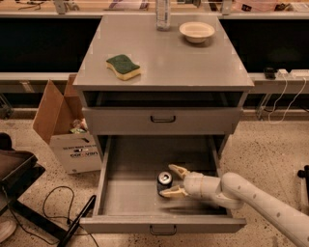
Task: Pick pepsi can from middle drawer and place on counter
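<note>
The pepsi can (164, 178), dark blue with a silver top, stands upright on the floor of the pulled-out middle drawer (130, 193), near its centre. My gripper (167, 181) reaches in from the right at the end of the white arm. It is open, with one pale finger behind the can and one in front of it, both close to its sides. The counter (164, 58) is the flat grey cabinet top above.
On the counter lie a green and yellow sponge (123, 66), a pale bowl (196, 32) and a clear bottle (163, 14) at the back. A closed drawer (162, 119) sits above the open one. An open cardboard box (67, 130) and cables stand on the floor to the left.
</note>
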